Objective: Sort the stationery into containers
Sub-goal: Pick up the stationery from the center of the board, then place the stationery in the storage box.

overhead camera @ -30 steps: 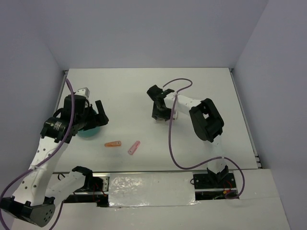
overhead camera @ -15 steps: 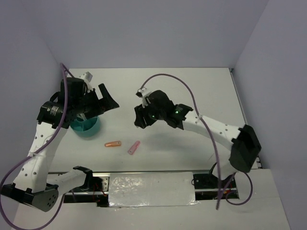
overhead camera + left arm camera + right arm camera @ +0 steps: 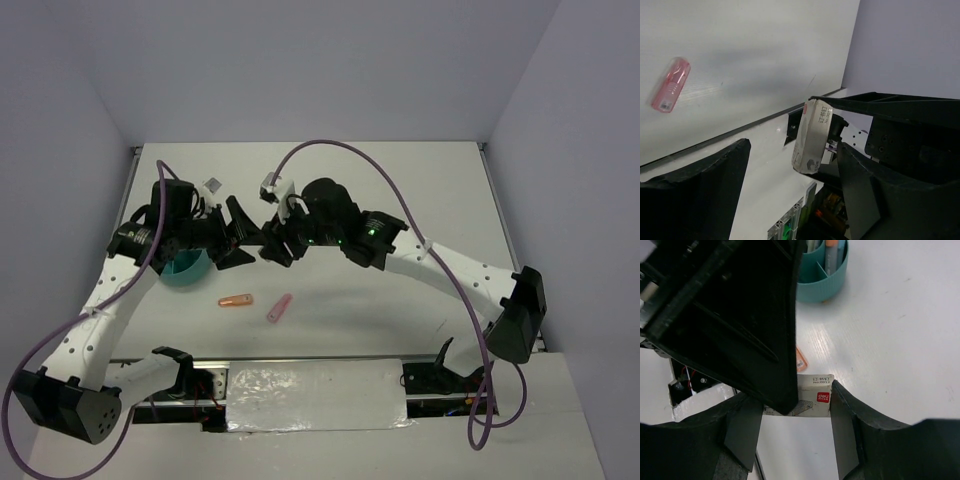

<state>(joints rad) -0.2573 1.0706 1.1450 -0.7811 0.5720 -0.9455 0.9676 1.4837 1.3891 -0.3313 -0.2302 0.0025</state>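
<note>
Both arms reach inward and meet tip to tip. The right end effector [image 3: 272, 248] clamps a box [image 3: 812, 395] between its fingers. The left end effector [image 3: 246, 242] stands wide, one finger on either side of it.

The white table [image 3: 440, 190] fills the middle of the top view, in soft and even light with only faint shadows. Plain walls of pale lavender-grey close it in on three sides: the back wall [image 3: 320, 70] at 12 o'clock, the left wall [image 3: 50, 200] at 9, the right wall [image 3: 585, 200] at 3. At 6 o'clock a shiny clear film [image 3: 310, 385] covers the near edge.
</note>
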